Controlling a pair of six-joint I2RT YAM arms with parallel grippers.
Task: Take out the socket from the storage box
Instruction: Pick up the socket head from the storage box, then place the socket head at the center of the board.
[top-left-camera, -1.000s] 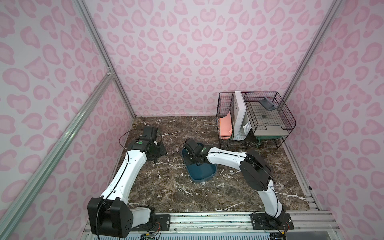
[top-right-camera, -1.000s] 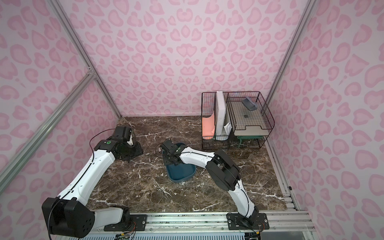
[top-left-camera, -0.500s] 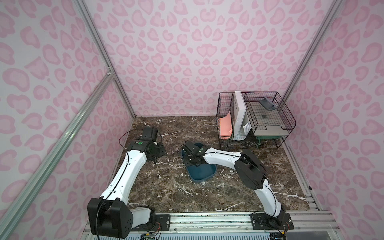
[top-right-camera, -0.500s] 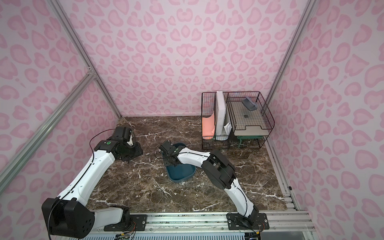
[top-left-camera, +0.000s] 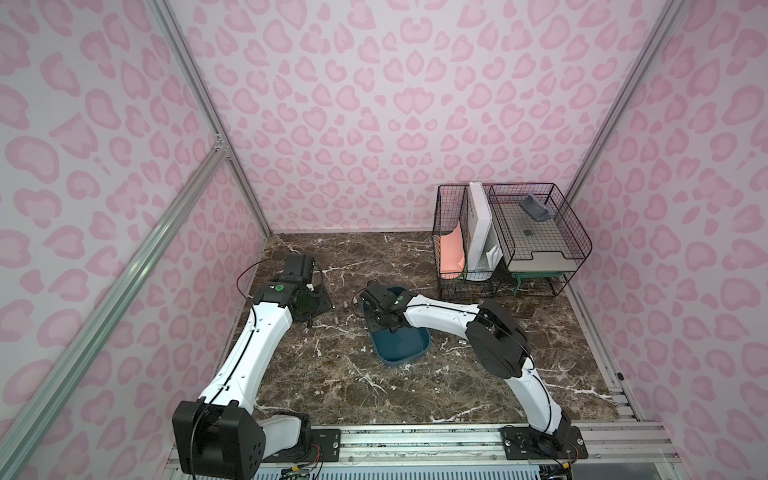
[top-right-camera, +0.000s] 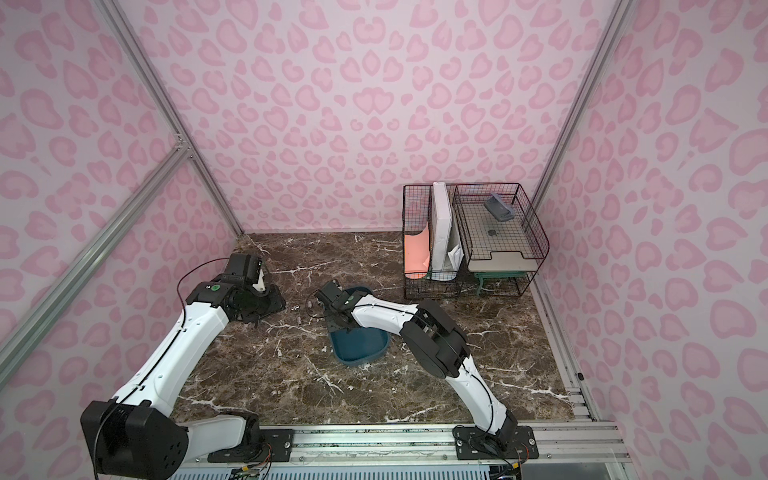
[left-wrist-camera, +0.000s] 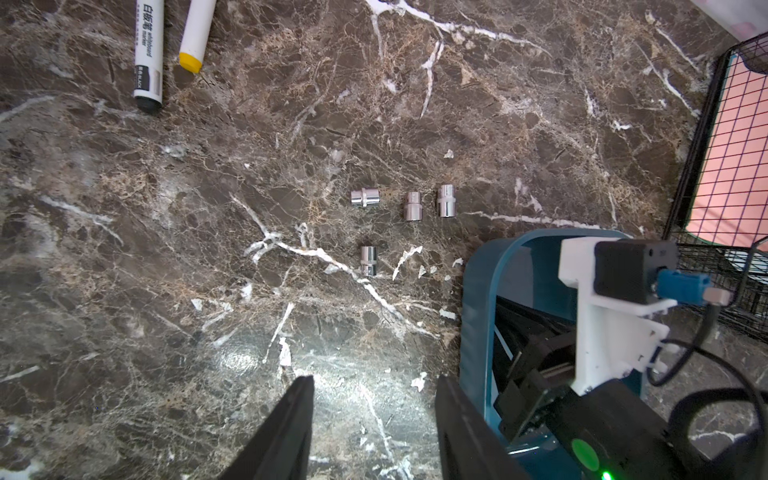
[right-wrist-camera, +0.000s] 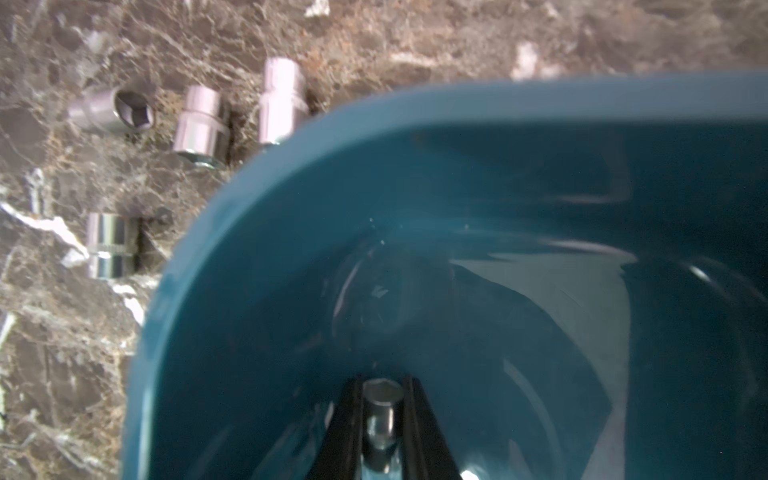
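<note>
Step in hand, as we are reading it: lifting a gripped socket clear of the storage box (right-wrist-camera: 291, 195).

Grip: in the right wrist view the right gripper (right-wrist-camera: 381, 386) is pinching the socket (right-wrist-camera: 380, 415) between both fingers (right-wrist-camera: 349, 419). The jaws are closed tight against its chrome sides, and its hex mouth is showing. The socket is sitting inside the box, low down, toward the end that lies next to the loose sockets. We cannot tell whether it is touching the floor.

Doing it well, in our judgement:
- We are wanting a straight rise first, high enough to clear the rim, before any sideways travel.
- A smooth round piece in a narrow pinch is liable to slip or twist if it clips the wall.
- We are then aiming for bare marble (left-wrist-camera: 208, 270) beside the four sockets (left-wrist-camera: 368, 260) lying just outside the box, without nudging them.

Pose: in a top view the right arm (top-left-camera: 440, 316) is reaching from its base rail across the box, elbow raised, forearm stretched out. Its wrist is tipping down into the far end. The left gripper (left-wrist-camera: 374, 380) is hovering low over the marble beside the box, fingers spread partway and holding nothing.
</note>
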